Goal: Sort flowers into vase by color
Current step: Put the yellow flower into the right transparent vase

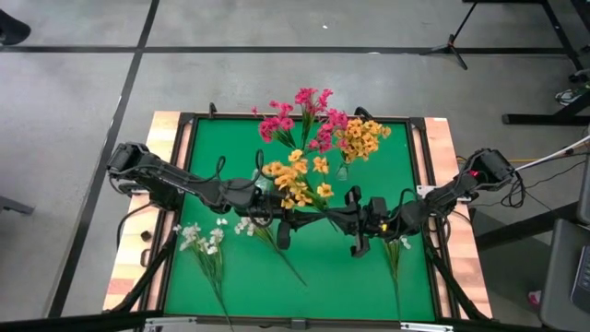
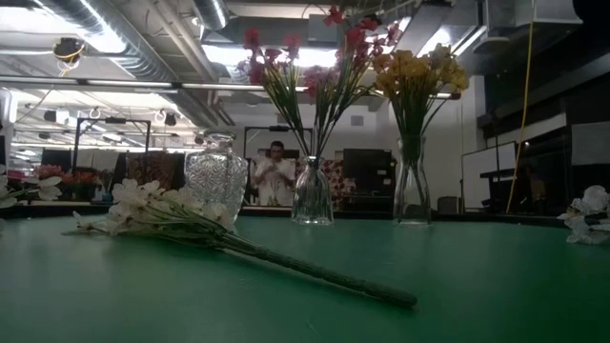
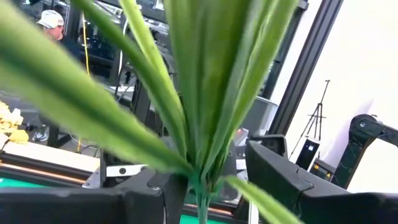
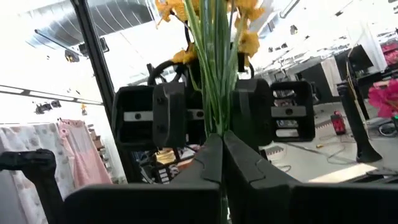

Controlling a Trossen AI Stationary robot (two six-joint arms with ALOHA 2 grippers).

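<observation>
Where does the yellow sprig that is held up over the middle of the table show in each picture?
High view: the yellow sprig lies mid-table, between the two arms.
Low view: not in it; the yellow flowers there stand in a vase.
Left wrist view: its green leaves fill the picture, close up.
Right wrist view: it rises from the shut right gripper.
Shared landmark: the pink bunch.
</observation>
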